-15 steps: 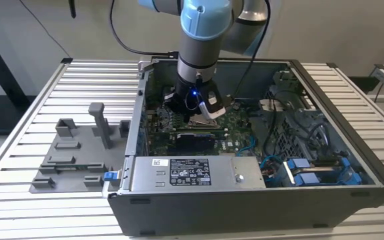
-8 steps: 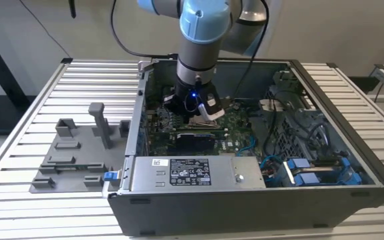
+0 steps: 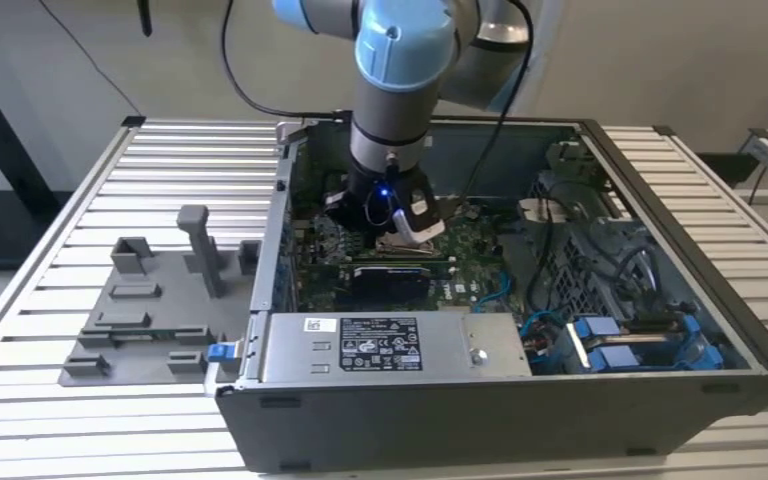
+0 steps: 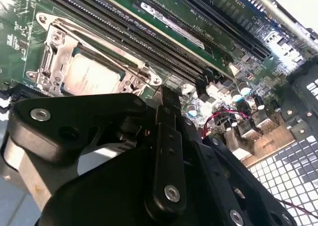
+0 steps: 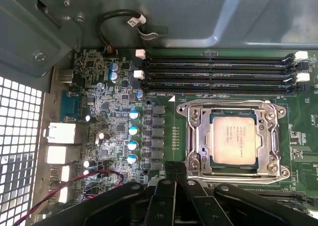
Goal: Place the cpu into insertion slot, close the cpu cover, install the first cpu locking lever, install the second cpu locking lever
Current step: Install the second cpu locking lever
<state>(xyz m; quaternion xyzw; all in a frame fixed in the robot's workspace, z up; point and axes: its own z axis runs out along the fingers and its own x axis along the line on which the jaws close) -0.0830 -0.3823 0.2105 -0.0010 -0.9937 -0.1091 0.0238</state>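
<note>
The cpu (image 5: pixel 233 138) is sitting in the insertion slot (image 5: pixel 198 136) under the closed cpu cover (image 5: pixel 271 136) on the green motherboard (image 5: pixel 164 131). The gripper (image 5: pixel 175 170) is hovering just beside it, fingers together, holding nothing.

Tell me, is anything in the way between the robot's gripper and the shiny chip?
Nothing visible is. In both wrist views the cpu already lies in the insertion slot, with the cpu cover down around it. The gripper sits beside the socket's edge, with only bare green board between.
</note>
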